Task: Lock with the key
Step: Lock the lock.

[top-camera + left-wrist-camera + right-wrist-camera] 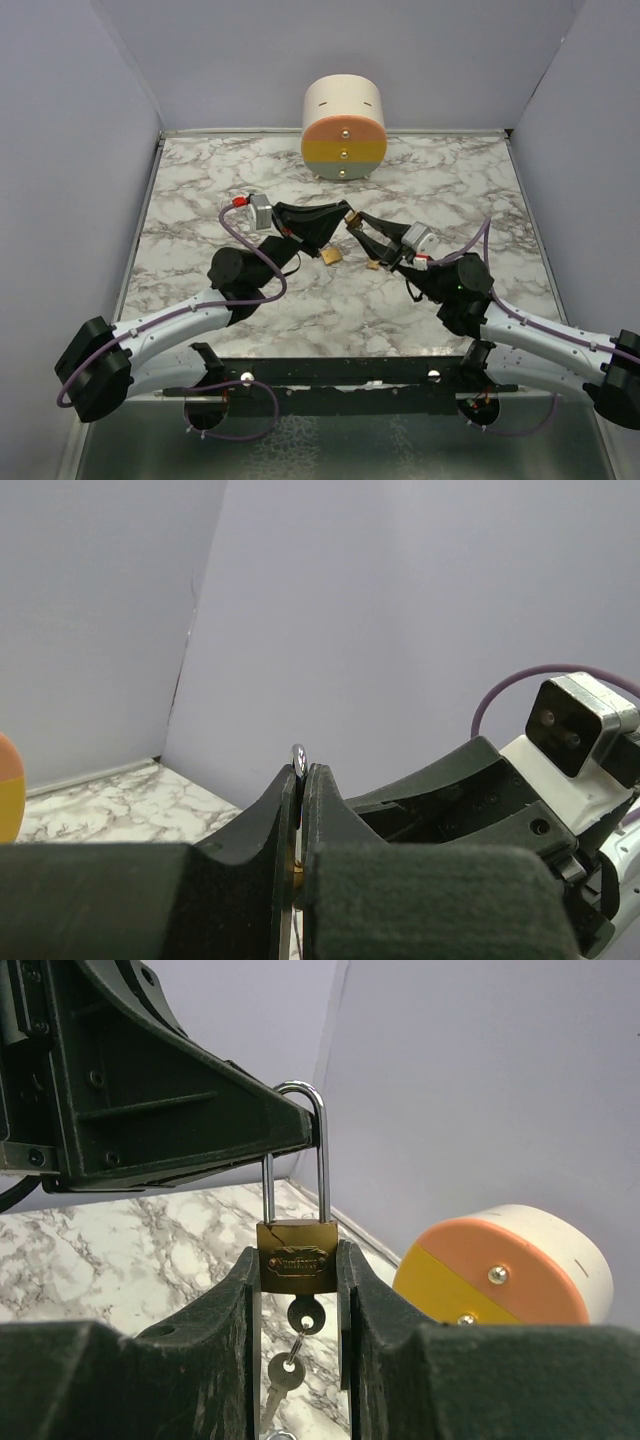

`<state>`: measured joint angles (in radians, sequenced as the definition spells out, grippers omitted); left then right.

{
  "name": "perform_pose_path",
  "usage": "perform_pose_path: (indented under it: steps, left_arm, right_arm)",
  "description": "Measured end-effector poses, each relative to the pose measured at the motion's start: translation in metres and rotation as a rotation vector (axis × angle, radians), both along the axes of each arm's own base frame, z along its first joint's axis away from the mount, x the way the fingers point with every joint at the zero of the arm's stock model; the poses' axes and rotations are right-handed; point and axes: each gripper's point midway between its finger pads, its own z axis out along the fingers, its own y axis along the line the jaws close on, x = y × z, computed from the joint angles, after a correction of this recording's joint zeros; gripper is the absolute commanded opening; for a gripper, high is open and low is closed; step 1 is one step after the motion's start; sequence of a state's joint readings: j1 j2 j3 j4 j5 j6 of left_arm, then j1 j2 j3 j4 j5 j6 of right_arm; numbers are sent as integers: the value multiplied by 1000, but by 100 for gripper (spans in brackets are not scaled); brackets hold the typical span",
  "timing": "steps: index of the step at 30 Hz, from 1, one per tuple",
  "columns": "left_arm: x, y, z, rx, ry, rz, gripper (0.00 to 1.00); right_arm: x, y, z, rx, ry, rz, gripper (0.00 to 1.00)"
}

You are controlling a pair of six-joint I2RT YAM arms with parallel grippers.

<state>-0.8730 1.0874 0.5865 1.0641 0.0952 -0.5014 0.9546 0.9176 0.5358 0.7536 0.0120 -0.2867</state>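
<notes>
The small brass padlock (297, 1256) is up in the air over the grey marble worktop (120, 1250). The right gripper (297, 1260) jaws pinch its body. The left gripper (301, 780) jaws pinch its silver loop (321, 1150). A small key (304, 1314) sticks in its underside.

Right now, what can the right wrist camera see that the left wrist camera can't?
Only the right wrist view shows the brass padlock body clamped between the right fingers, with one key in its keyhole and a second key dangling below. Only the left wrist view shows the right arm's camera block and a purple cable. Both show the silver shackle, pinched by the left fingers, plus the marble table and the orange-and-yellow drum, a mere sliver in the left view.
</notes>
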Motion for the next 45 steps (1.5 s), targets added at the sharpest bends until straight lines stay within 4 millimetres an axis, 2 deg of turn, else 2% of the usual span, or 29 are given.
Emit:
perform_pose_path:
  steps: [17,32,34,36,39,42,45]
  left_arm:
    - [10,-4,-31,4,24,53,0]
    - [13,-4,-31,22,31,69,0]
    - [10,-2,-26,37,26,72,0]
    - [6,0,-21,60,15,76,0]
    - [2,2,-13,102,-5,89,0]
    - [1,3,-14,156,-12,99,0]
    - [3,1,-30,231,6,106,0]
  right_arm:
    - [8,4,-20,-98,72,-22,1]
    - [10,3,-25,-114,105,-32,1]
    - [8,4,-24,-107,110,-18,8]
    - [5,4,-22,-97,113,-6,22]
    - [3,5,-21,-84,125,6,36]
    - [3,6,-21,-77,145,15,42]
    - [3,7,-16,-63,159,17,44]
